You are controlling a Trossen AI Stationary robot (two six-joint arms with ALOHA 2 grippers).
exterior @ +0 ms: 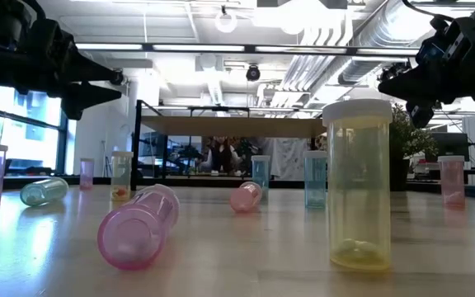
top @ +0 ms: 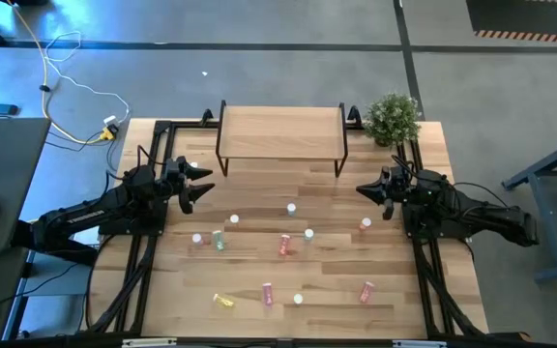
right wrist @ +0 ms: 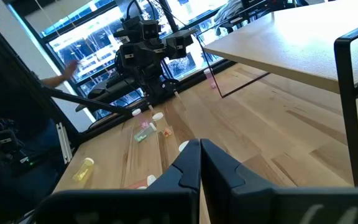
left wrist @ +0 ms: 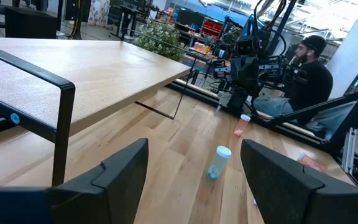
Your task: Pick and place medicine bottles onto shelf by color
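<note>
Light-wood planks are making up the tabletop (top: 337, 290) under me, with dark rails running along both sides. I am holding both arms above it, clear of the wood. My left gripper (top: 204, 184) is hanging near the shelf's left legs with its fingers (left wrist: 120, 171) standing wide and nothing between them. My right gripper (top: 364, 189) is hanging near the shelf's right legs, its fingers (right wrist: 188, 165) pressed together on nothing. The shelf (top: 280, 130) is standing at the far edge of the table on thin dark legs, its board bare. The medicine bottles (top: 284, 245) are lying and standing scattered across the middle and near part of the tabletop, all well apart from both grippers: a pale green one (top: 219, 240) on its side, a yellow one (top: 223, 301) on its side near the front edge, a pink one (top: 268, 293) just beside it, and another pink one (top: 366, 291) toward the right rail. In the low view a yellow bottle (exterior: 358, 183) is standing upright close to the camera and a pink one (exterior: 138, 226) is lying beside it. A small potted plant (top: 392, 118) is sitting at the table's far right corner. Grey floor is surrounding the table, with a yellow cable (top: 51, 58) trailing across it at far left. A person (left wrist: 306, 74) in dark clothing is sitting beyond the table's right side.
</note>
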